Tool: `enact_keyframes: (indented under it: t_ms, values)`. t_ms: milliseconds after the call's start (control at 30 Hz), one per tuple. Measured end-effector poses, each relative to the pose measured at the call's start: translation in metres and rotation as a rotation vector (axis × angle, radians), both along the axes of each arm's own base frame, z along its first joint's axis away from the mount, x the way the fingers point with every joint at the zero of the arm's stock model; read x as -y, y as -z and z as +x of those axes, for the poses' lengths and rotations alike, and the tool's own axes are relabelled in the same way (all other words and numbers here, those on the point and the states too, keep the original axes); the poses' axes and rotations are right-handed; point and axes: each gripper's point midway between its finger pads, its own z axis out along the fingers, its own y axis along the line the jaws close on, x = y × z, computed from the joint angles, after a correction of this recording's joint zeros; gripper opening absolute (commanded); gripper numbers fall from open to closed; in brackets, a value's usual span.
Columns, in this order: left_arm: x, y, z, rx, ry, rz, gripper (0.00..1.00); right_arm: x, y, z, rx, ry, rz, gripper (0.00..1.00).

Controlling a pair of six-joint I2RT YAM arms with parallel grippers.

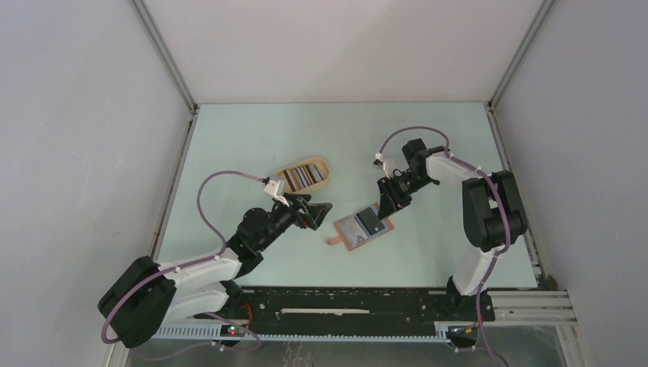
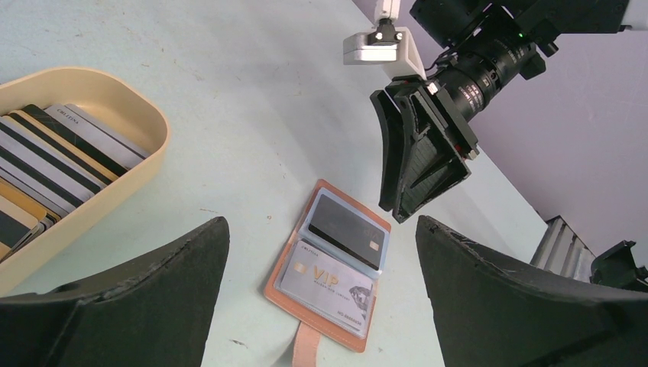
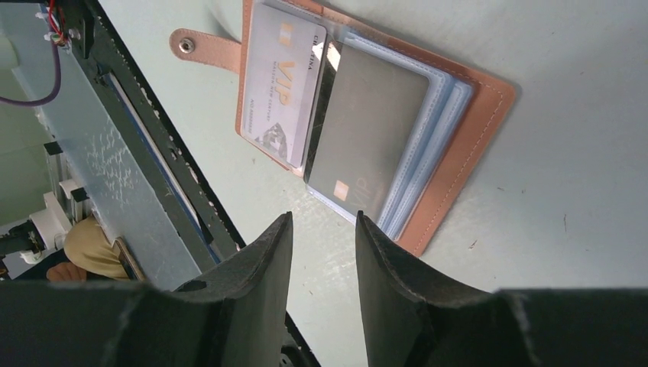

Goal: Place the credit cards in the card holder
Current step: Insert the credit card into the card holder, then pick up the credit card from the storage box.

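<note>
The card holder (image 1: 365, 229) lies open and flat mid-table, with a silver VIP card (image 2: 328, 287) and a dark card (image 2: 348, 229) in its sleeves. Just left of it, the left gripper (image 1: 319, 213) hovers, jaws wide, empty. Over its far right edge the right gripper (image 1: 383, 203) points down, fingers slightly parted, holding nothing. Farther off on the left, a tray (image 1: 327, 172) holds more cards (image 1: 302, 177).

matt stitched leather-like card holder (image 3: 466, 138) with glossy clear plastic sleeves; smooth tan plastic tray (image 2: 145, 130).
</note>
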Motion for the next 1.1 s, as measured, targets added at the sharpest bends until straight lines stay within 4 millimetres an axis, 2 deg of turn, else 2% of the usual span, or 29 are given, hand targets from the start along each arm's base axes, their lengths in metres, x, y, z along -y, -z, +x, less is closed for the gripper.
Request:
enact_keyframes:
  t_ms: [267,400,500,700,833,1000,1100]
  values:
    - [-0.001,0.001,0.001,-0.006,-0.004,-0.002,0.96,-0.001,-0.016,0.001,0.053,-0.012,0.025,0.44]
    - [-0.006,0.002,0.002,-0.017,-0.020,0.007,0.97,-0.002,-0.036,0.003,0.122,-0.017,0.049,0.45]
    - [-0.014,-0.005,0.003,-0.003,-0.048,0.002,1.00,-0.003,-0.054,0.004,0.188,-0.021,0.071,0.45]
    - [-0.030,-0.019,0.010,0.019,-0.126,0.023,1.00,-0.011,-0.100,0.009,0.360,-0.038,0.120,0.46]
    - [-0.038,-0.031,0.019,0.026,-0.172,0.048,1.00,-0.024,-0.141,0.030,0.484,-0.047,0.161,0.50]
    - [-0.052,-0.041,0.025,0.044,-0.234,0.061,1.00,-0.054,-0.203,0.060,0.636,-0.088,0.228,0.51]
    - [-0.063,-0.041,0.029,0.038,-0.274,0.065,1.00,-0.083,-0.223,0.075,0.674,-0.132,0.264,0.54]
